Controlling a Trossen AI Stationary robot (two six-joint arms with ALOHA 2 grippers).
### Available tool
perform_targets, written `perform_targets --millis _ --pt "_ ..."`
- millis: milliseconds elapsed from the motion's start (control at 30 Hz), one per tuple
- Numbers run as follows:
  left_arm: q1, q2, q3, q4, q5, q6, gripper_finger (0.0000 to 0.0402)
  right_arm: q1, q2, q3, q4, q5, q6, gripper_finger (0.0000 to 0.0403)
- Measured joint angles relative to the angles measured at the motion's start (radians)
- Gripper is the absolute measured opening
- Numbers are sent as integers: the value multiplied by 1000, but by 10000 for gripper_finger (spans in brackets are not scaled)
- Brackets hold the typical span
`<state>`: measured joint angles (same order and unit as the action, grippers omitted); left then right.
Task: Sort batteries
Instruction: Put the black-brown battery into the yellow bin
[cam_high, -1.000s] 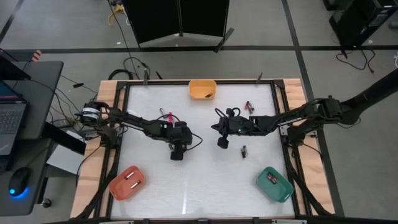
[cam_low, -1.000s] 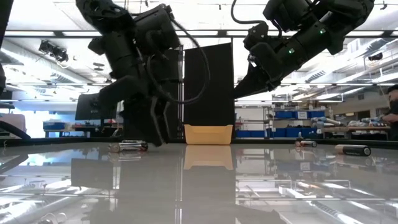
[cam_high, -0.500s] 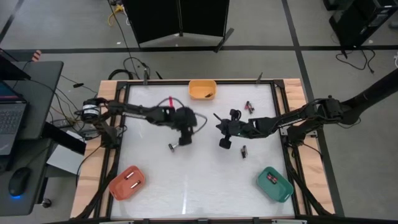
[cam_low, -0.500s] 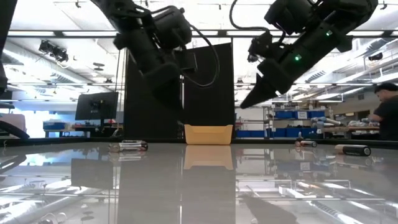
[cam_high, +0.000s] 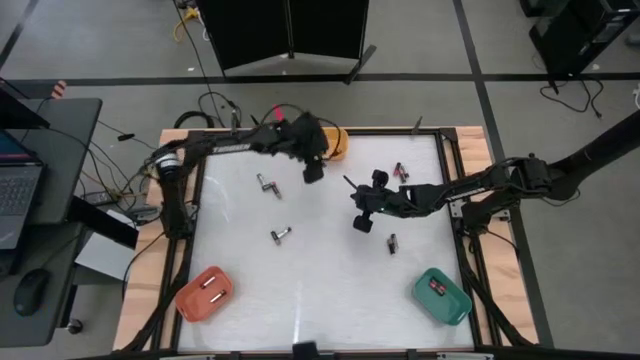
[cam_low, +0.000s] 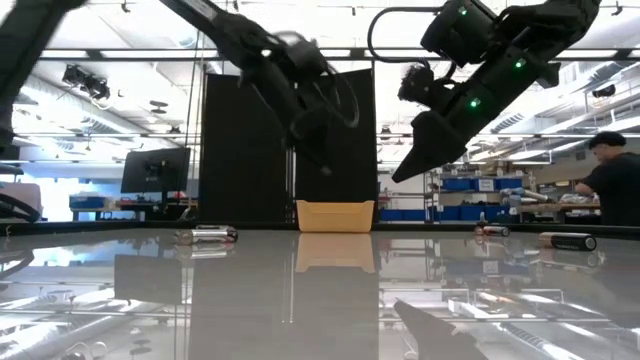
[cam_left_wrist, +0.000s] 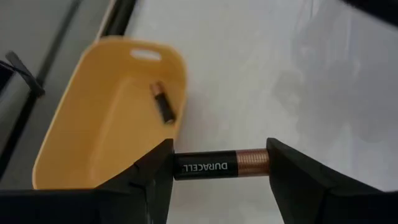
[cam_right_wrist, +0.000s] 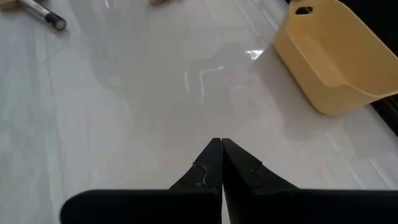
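My left gripper (cam_high: 313, 170) hangs in the air at the near rim of the yellow bin (cam_high: 326, 143), shut on a black and copper battery (cam_left_wrist: 205, 167). One battery (cam_left_wrist: 163, 106) lies inside the yellow bin (cam_left_wrist: 106, 143). My right gripper (cam_high: 362, 223) is shut and empty, raised over the middle of the table. Loose batteries lie on the table at left centre (cam_high: 267, 185), centre (cam_high: 280, 235), right of centre (cam_high: 392, 242) and far right (cam_high: 400, 172). The low view shows my left gripper (cam_low: 322, 160) and right gripper (cam_low: 408, 172) well above the table. My left gripper holds the battery lengthwise between its two fingers. The black end (cam_left_wrist: 180, 168) sits against one finger and the copper end (cam_left_wrist: 260, 160) against the other. The battery is lifted clear and lies level, over the table just beside the yellow bin's rim.
An orange bin (cam_high: 205, 293) with batteries in it sits at the near left corner, and a green bin (cam_high: 441, 296) at the near right. A wooden frame (cam_high: 470, 150) edges the table. A person (cam_low: 612, 175) is in the room beyond.
My left gripper has risen from the table's middle and swung toward the far edge, up to the yellow bin, carrying the battery. Two batteries stay on the table where the gripper had been. My right gripper has kept nearly still.
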<state>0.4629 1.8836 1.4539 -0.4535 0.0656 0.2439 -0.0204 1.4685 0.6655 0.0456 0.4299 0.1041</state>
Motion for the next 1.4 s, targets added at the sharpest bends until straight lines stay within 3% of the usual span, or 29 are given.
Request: perform_targets --millis 200,400,1400 --pt "90 182 205 -120 53 115 222 -13 0 0 0 -1 -8 9" --pt "151 257 313 -152 85 147 222 -14 0 0 2 -4 -12 9" --pt "204 357 319 -165 126 183 222 -33 0 0 13 -4 -18 9"
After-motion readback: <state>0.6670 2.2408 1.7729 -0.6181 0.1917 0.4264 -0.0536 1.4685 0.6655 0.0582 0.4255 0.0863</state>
